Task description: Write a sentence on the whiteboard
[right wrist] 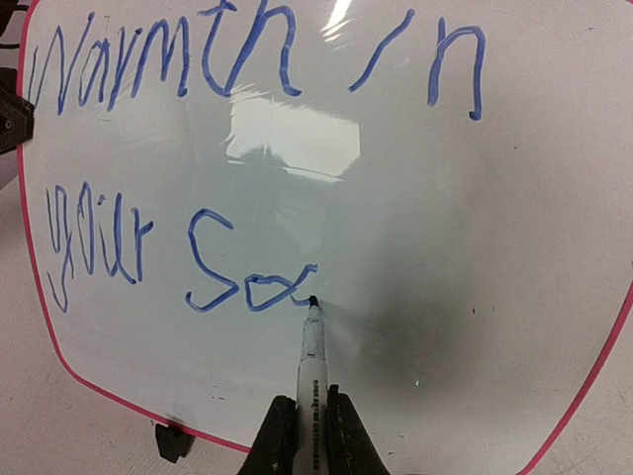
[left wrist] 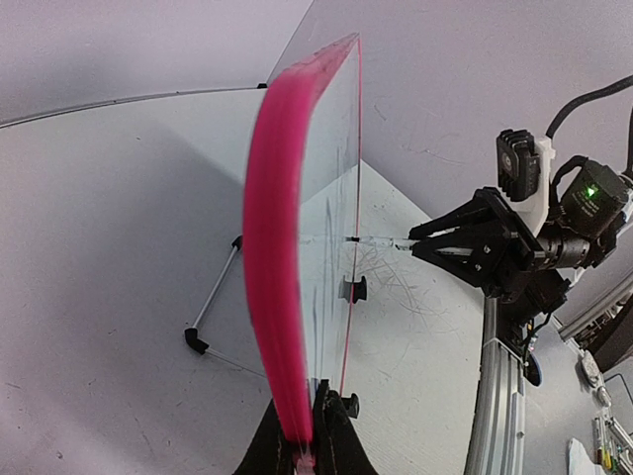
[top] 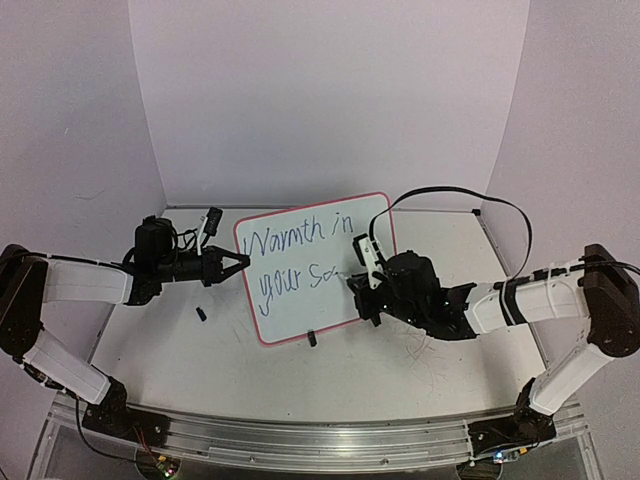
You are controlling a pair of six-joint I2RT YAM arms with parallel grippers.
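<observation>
Right gripper (right wrist: 312, 421): jaws closed on the barrel of a marker (right wrist: 311, 361), which stands straight out from the fingers with its dark tip touching the whiteboard (right wrist: 465, 247) at the end of the last blue stroke. Left gripper (left wrist: 309, 445): jaws clamped on the board's pink-red frame (left wrist: 277, 247) at its left edge, seen edge-on from that wrist, bracing the panel against the pen's push. The board stands upright and slightly leaned back on a wire stand (left wrist: 213, 295) with a black foot (right wrist: 170, 440), near the middle of the tabletop (top: 200, 370), between the two arms. The sentence (right wrist: 206, 59) reads "Warmth in" on the upper line and "your So" plus a partial letter on the lower; the fourth word appears unfinished, so the task is judged well advanced but not complete. For the step in hand, the pen should press only lightly and evenly, since the board rests on a stand and can rock; the bracing grip should hold firm. Remaining letters should match the slant and height of their neighbours, using the ample bare surface to the right of the tip.
</observation>
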